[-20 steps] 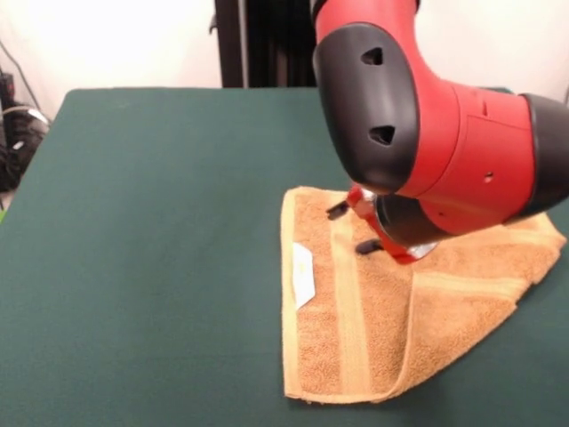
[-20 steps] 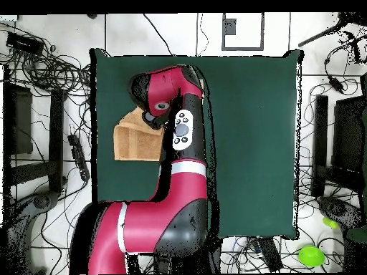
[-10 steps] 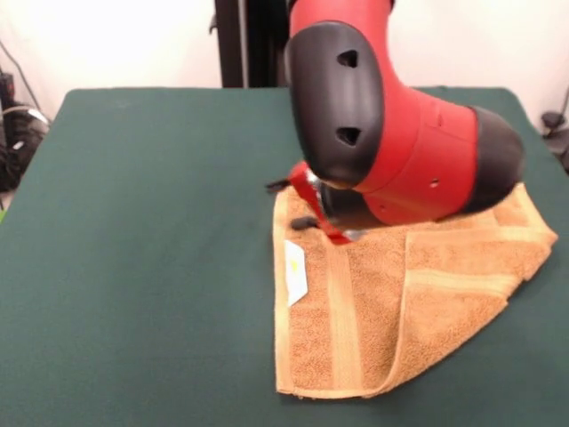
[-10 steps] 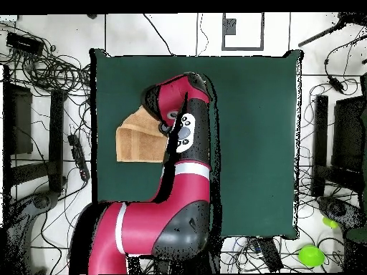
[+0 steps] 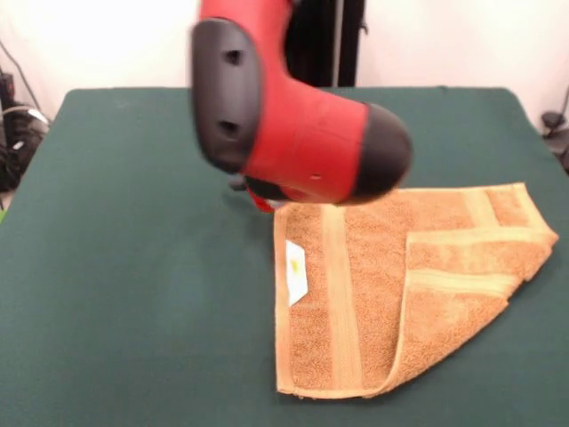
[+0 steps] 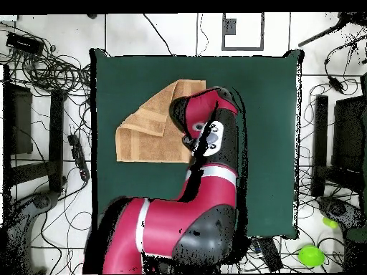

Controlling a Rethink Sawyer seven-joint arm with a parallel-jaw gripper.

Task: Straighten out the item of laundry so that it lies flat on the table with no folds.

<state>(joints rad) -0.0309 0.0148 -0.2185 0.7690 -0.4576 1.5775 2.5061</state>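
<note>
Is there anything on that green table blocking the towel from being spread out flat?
Nothing visible does. The towel lies on bare green table with one corner folded over itself. Only the arm hangs above its far edge; its gripper is mostly hidden.

From my remote station, I am seeing the green table lying open across its whole left side in the front view, with bare cloth also running along the far edge. The tan-orange towel is occupying the right side, one corner folded over itself, its white care tag lying near the left hem. The red and black arm is hanging low over the towel's far left corner, blocking the way in there and hiding the gripper beneath it.
</note>
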